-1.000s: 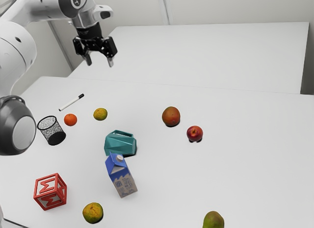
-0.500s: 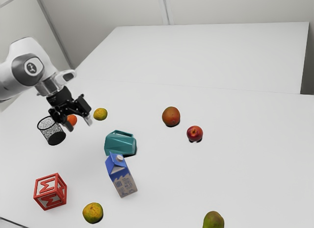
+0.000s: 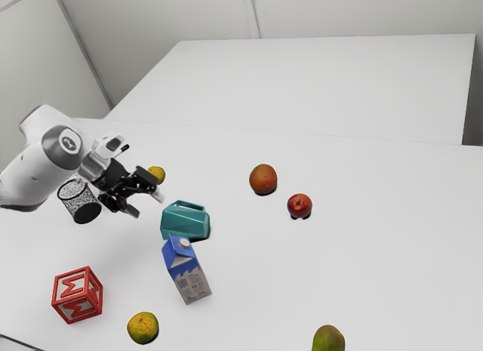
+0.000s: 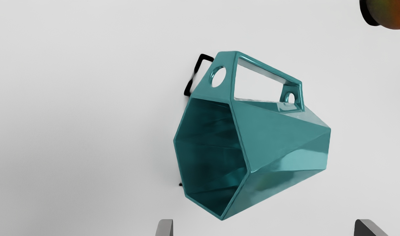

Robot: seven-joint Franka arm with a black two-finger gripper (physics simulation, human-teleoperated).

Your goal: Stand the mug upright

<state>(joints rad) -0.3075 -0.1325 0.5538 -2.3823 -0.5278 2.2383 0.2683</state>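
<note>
The gripper (image 3: 149, 204) is above the table on the exterior view's left, a short way from the teal mug (image 3: 185, 222). The faceted mug lies on its side, its handle toward the back of the exterior view. In the wrist view the mug (image 4: 278, 141) shows its dark open mouth and its handle, just beyond the fingertips. Wide apart stand the two fingers of the gripper (image 4: 263, 227), open and holding nothing.
A blue milk carton (image 3: 186, 269) stands right beside the mug. Around them are a mesh cup (image 3: 80, 202), a red block (image 3: 78, 295), a yellow-green fruit (image 3: 143, 327), a mango (image 3: 263, 179), a red fruit (image 3: 299, 206) and a green fruit (image 3: 328, 339).
My arm has come down and then across toward the exterior view's right, bringing the gripper close to the mug. The mug and the other objects have stayed where they were.
</note>
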